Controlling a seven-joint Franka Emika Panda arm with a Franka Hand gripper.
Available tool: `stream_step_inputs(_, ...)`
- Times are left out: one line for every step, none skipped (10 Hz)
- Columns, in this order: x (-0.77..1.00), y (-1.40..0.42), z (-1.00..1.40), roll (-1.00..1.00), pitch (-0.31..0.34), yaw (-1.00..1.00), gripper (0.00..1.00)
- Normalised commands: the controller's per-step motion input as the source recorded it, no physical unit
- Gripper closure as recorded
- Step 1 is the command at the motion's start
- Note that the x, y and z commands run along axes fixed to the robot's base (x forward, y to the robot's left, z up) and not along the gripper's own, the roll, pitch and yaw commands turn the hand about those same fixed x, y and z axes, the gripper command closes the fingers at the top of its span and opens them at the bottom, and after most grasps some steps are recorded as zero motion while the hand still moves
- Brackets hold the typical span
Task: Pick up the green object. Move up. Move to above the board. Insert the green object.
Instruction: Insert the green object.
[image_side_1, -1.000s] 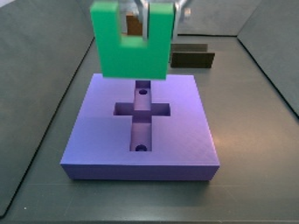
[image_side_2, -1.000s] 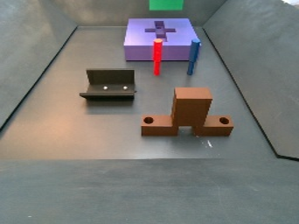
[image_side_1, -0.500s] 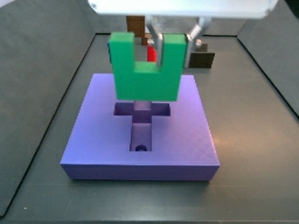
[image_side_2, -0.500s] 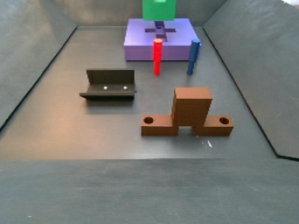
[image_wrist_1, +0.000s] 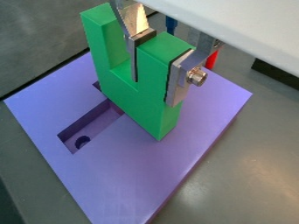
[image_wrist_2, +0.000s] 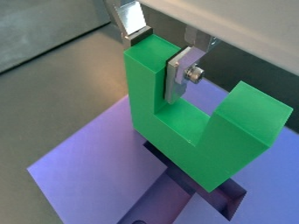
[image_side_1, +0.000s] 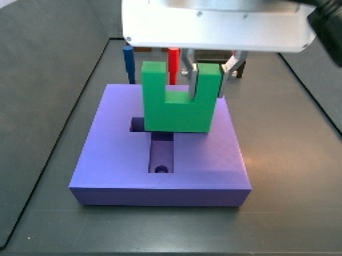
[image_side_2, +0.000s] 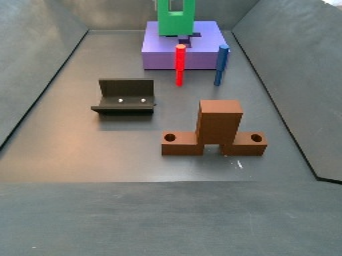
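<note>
My gripper (image_wrist_1: 158, 54) is closed on one prong of the green object (image_wrist_1: 135, 74), silver fingers (image_wrist_2: 184, 70) pressed to either face of that prong, and it hangs directly over the board (image_side_1: 201, 165). The piece points prongs-up with its solid base low over the cross-shaped recess (image_side_1: 160, 128); from a side view I cannot tell whether the base touches the purple top or sits just clear of it.

I judge the piece stiff and light, matte plastic by the look, so it should not flex or slide between the pads. Holding a single prong puts the grip off-centre (the free prong sticks out to one side in a wrist view), so the piece could tip if its base catches the recess edge.

As for room: the recess walls look a close fit, so the base must go down square. A red peg (image_side_2: 181, 62) and a blue peg (image_side_2: 223, 63) stand a little way off the board's edge, near but not under my path. The fixture (image_side_2: 124, 97) and the brown block (image_side_2: 214, 131) sit well apart on the surface (image_side_2: 94, 150), out of my way. Straight down, one end of the base would hit the board's top beside the recess.
</note>
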Motion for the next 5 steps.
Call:
stream_step_inputs(-0.41,0.05,0.00,0.11,-0.103,-0.12,1.00)
stream_step_inputs(-0.48,0.05,0.01,0.15,-0.097,-0.17,1.00)
stream_step_inputs(-0.33,0.00,0.00,0.06,-0.076,-0.15,1.00)
stream_step_inputs(0.00,-0.06,-0.22,0.10,-0.090,0.02,1.00)
stream_step_inputs(0.09,-0.03,-0.32,0.15,-0.099,0.11,1.00)
